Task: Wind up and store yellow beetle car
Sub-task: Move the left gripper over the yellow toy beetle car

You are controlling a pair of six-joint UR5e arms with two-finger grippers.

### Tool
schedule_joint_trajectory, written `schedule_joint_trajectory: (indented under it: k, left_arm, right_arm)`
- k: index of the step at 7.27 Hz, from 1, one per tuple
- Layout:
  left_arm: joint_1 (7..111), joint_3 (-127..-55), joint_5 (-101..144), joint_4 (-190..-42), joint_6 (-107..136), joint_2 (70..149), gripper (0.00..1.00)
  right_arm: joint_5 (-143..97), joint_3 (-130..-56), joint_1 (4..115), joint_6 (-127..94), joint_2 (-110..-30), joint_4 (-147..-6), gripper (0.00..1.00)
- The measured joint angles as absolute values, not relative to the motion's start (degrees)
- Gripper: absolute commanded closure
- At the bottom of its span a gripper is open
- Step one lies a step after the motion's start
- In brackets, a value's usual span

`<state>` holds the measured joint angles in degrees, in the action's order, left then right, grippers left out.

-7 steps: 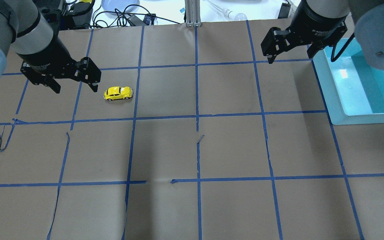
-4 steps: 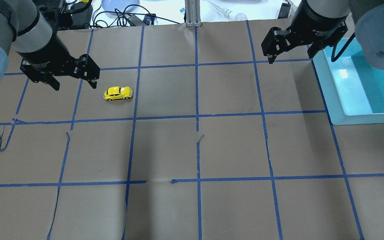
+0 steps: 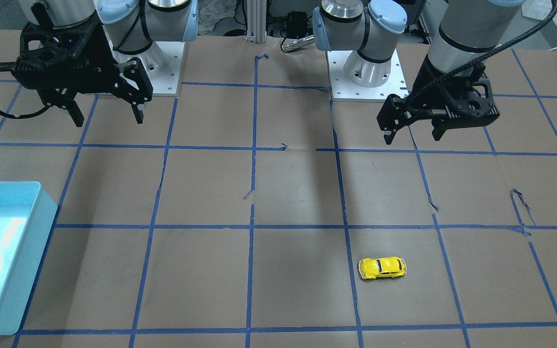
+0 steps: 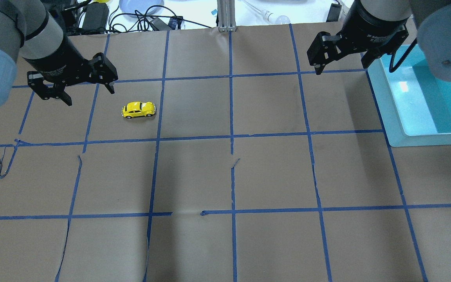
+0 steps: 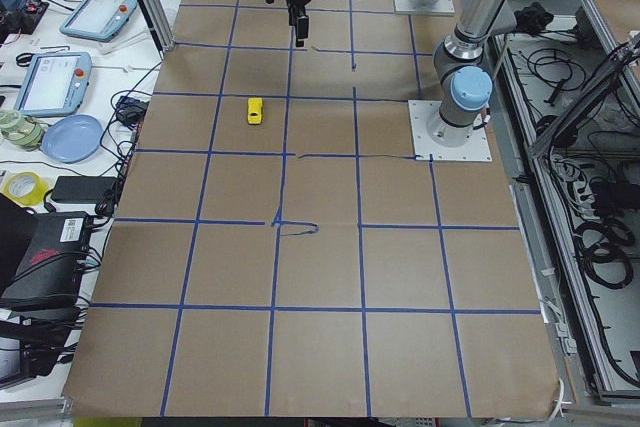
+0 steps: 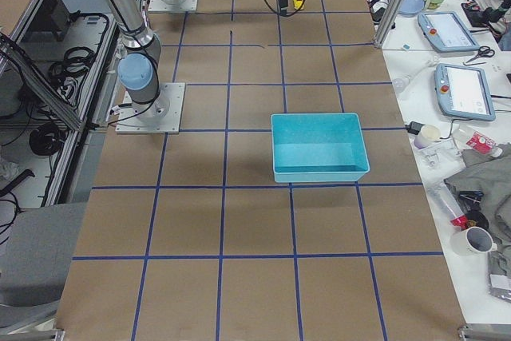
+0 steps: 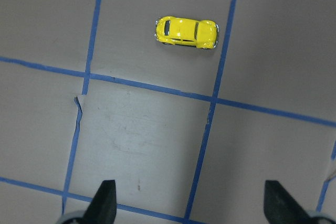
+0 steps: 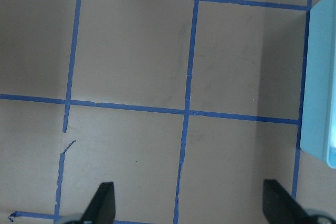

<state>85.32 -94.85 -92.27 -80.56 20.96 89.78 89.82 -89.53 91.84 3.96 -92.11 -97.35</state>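
The yellow beetle car (image 4: 138, 109) stands on its wheels on the brown paper, in a taped square on the left half of the table. It also shows in the front view (image 3: 382, 268) and the left wrist view (image 7: 186, 31). My left gripper (image 4: 89, 96) is open and empty. It hovers above the table just left of the car and apart from it; its fingers (image 7: 105, 205) frame bare paper. My right gripper (image 4: 342, 67) is open and empty, high at the far right beside the blue bin.
An empty light-blue bin (image 4: 395, 113) stands at the table's right edge; it also shows in the front view (image 3: 27, 261). An aluminium post (image 4: 226, 15) stands at the far edge. Cables and a blue plate (image 4: 141, 6) lie beyond that edge. Blue tape lines are torn in places.
My left gripper has shifted slightly toward the far edge and turned a little, still open. The car and the right arm have not moved.
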Motion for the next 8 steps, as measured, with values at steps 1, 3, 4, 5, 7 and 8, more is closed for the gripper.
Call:
schedule_joint_trajectory:
  k: [1,3,4,5,7,8]
  left_arm:
    - [85.3,-94.9,-92.5,-79.1,32.8,90.9,0.0]
    - [85.3,-95.0,-92.6,-77.6,49.2,93.8,0.0]
    - [85.3,-95.0,-92.5,-75.4,56.5,96.0,0.0]
    - [85.3,-95.0,-92.3,-72.0,61.8,98.3,0.0]
    - [85.3,-94.9,-92.1,-65.2,67.7,103.6,0.0]
    - [85.3,-94.9,-92.1,-62.4,70.6,106.2,0.0]
  right_arm:
    - [89.8,-89.5,91.8,4.0,-92.1,-97.3,0.0]
    - [89.8,-89.6,91.9,4.0,-92.1,-97.3,0.0]
    - [89.8,-89.6,91.9,4.0,-92.1,-97.3,0.0]
    - [89.8,-89.6,91.9,4.0,-92.1,-97.3,0.0]
    - [89.8,-89.6,91.9,4.0,-92.1,-97.3,0.0]
    - [89.8,-89.6,91.9,4.0,-92.1,-97.3,0.0]
